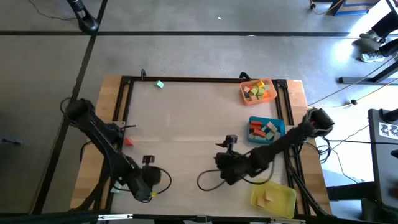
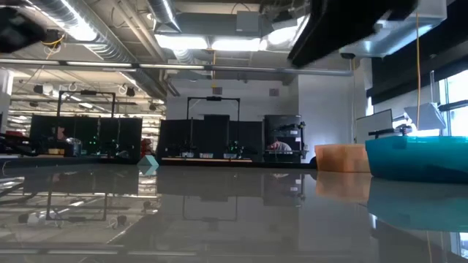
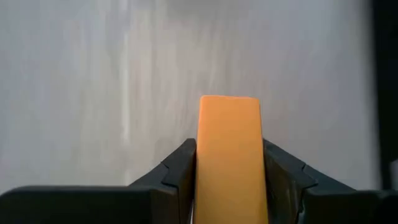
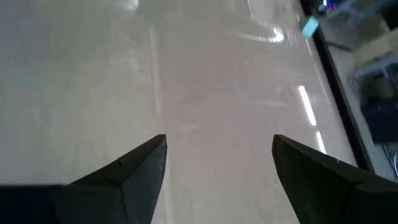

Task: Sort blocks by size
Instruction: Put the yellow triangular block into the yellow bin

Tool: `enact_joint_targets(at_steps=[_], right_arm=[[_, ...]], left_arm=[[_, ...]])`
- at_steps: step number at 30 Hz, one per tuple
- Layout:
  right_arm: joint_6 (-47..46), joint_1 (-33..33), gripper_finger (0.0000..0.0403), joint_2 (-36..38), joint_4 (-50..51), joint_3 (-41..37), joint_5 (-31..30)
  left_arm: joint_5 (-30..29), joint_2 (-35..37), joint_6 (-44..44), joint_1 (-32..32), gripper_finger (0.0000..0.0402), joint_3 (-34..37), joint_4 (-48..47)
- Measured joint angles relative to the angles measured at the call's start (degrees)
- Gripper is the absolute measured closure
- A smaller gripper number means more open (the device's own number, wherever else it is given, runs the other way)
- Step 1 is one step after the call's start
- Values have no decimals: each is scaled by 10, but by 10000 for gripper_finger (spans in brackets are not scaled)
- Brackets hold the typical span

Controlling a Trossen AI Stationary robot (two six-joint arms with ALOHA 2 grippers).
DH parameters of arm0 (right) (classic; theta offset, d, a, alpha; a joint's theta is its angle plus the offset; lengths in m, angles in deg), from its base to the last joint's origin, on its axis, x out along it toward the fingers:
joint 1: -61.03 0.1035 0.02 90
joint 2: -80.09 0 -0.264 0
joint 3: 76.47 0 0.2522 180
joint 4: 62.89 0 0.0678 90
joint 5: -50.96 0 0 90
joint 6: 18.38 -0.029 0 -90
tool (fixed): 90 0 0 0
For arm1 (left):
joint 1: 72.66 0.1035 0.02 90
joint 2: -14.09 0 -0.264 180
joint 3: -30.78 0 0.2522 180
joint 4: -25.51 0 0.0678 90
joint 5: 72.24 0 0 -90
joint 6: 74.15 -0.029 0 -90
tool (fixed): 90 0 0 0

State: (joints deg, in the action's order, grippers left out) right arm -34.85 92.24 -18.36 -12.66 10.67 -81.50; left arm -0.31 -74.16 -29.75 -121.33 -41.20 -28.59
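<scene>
Left gripper (image 3: 229, 180), at the near left of the table (image 1: 186, 118), with its jaws closed on an upright orange block (image 3: 229, 155). Right gripper (image 4: 217, 162), near the table's middle, jaws wide with nothing between them. A teal block (image 1: 160, 84) lies at the far left edge; a red block (image 1: 129, 141) lies at the left edge. Other blocks fill the orange tray (image 1: 244, 93) and blue tray (image 1: 281, 127) at right; the yellow tray (image 1: 283, 200) sits at near right.
</scene>
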Motion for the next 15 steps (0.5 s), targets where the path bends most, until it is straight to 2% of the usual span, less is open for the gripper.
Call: enact_joint_targets(at_steps=[7, 15], right_arm=[[44, 55, 114, 26, -45, 0, -30], [239, 60, 114, 26, -187, 0, -39]], left_arm=[[-18, 61, -107, 66, 275, -1, 121], [-14, 77, -197, 140, 274, -1, 231]])
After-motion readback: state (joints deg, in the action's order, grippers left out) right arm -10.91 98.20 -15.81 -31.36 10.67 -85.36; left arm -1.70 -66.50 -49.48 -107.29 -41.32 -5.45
